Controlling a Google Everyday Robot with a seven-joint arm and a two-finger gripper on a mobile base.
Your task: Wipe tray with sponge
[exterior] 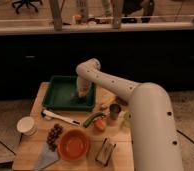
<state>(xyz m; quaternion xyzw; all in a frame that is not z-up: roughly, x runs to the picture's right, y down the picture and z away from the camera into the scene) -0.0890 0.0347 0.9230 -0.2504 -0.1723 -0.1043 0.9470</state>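
Camera view: the dark green tray (pixel 60 95) lies on the wooden bench (pixel 32 150), at its far edge. The claw (pixel 83 93) is down inside the tray, near the right wall. I cannot tell whether it is apart or together. The tray's left half gives open room.

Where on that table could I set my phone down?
The table is bare front-left, below the white cup and left of the grapes. The tray is bare at left; the gripper sits at its right. Between orange bowl and metal cup it is crowded.
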